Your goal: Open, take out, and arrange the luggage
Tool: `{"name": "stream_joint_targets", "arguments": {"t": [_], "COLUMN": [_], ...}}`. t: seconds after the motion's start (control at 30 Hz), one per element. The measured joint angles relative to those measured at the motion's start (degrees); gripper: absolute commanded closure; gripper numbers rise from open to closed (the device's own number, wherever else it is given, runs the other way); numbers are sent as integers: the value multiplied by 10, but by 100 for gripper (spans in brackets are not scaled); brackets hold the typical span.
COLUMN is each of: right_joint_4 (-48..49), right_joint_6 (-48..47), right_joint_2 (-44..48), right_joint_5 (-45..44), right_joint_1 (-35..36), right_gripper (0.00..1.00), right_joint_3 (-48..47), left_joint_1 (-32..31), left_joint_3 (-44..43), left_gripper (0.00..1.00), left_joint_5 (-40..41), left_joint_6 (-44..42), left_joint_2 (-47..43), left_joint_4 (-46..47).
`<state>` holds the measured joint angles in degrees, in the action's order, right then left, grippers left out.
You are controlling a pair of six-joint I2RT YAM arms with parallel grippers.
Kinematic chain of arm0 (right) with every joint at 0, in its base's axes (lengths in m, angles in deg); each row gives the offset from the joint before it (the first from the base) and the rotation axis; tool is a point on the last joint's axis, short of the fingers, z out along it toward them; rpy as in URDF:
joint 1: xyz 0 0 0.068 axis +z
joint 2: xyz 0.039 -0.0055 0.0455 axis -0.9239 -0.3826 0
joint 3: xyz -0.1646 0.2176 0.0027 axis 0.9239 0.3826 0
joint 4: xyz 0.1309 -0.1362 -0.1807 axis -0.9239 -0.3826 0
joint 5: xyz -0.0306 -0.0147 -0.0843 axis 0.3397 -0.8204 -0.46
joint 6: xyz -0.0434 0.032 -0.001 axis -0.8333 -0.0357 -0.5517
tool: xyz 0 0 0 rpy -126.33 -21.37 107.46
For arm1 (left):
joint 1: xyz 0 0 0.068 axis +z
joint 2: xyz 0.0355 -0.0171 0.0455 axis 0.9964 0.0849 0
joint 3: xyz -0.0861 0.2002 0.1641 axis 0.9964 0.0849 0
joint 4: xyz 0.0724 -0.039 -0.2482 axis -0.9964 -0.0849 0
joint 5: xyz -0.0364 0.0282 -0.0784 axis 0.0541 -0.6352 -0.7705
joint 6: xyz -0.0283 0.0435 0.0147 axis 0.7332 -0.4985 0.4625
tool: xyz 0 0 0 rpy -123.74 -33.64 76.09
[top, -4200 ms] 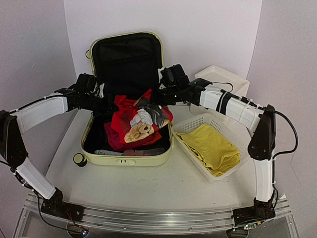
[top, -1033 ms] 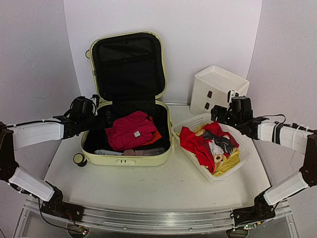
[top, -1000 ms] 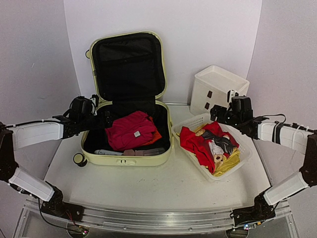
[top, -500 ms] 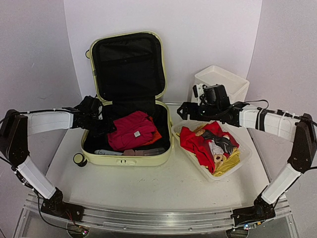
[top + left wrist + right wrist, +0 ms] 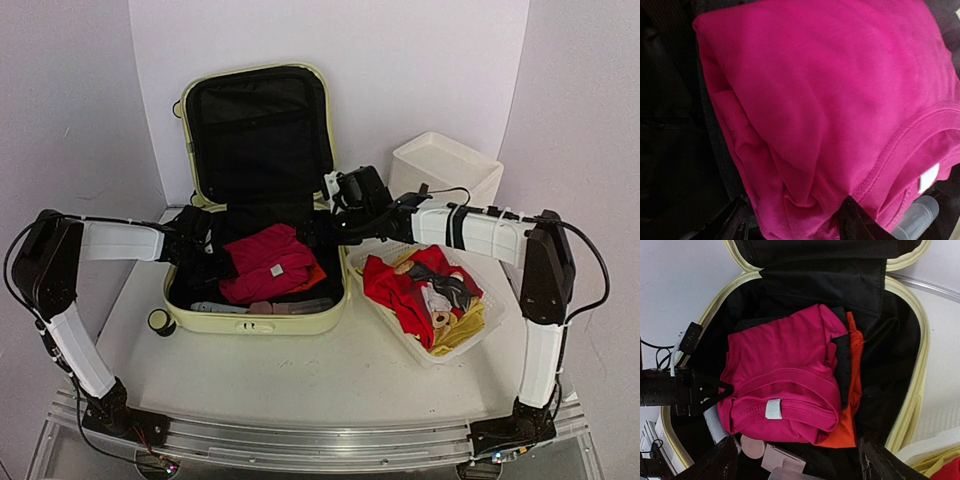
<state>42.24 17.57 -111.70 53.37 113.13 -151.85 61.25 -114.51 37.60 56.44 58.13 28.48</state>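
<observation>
White bench, pale walls: the single luggage (image 5: 255,320) lies open toward the far edge, left of centre, lid upright, holding one folded magenta T-shirt (image 5: 268,262) over one orange garment (image 5: 315,272). Nearer is the left hand (image 5: 217,265), closing on the shirt's left edge. Opposite, the right hand (image 5: 322,233) hovers with fingers spread by the right rim, the shirt to its left.

I am bending my left arm (image 5: 118,241) up from the worktop's near left corner, elbow out at the left edge, forearm lying level toward the middle. My left gripper (image 5: 795,216) is closing on a fold of shirt (image 5: 830,100). My right arm (image 5: 480,232) is mirroring it from the right, wrist tipping down, right gripper (image 5: 797,451) hanging with jaws wide apart, touching nothing.
</observation>
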Motion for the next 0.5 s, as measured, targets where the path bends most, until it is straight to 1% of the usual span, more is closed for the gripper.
{"name": "stream_joint_targets", "arguments": {"t": [0.07, 0.1, 0.27, 0.37, 0.4, 0.5], "right_joint_4": [-4, -5, -12, -16, -17, -21], "right_joint_6": [3, 4, 7, 7, 7, 7], "right_joint_2": [-14, -19, -41, -57, -64, -83], "right_joint_5": [0, 1, 2, 2, 2, 3], "right_joint_1": [5, 7, 10, 10, 10, 10], "right_gripper": [18, 18, 19, 20, 20, 19], "right_joint_3": [-16, -21, -44, -65, -73, -97], "left_joint_1": [0, 0, 1, 1, 1, 1], "left_joint_3": [-6, -9, -24, -31, -32, -36], "left_gripper": [45, 50, 78, 98, 100, 100], "left_joint_5": [1, 0, 2, 5, 5, 3], "left_joint_6": [2, 3, 7, 5, 1, -8], "left_joint_2": [15, 20, 26, 26, 26, 25], "left_joint_4": [0, 0, 4, 5, 5, 4]}}
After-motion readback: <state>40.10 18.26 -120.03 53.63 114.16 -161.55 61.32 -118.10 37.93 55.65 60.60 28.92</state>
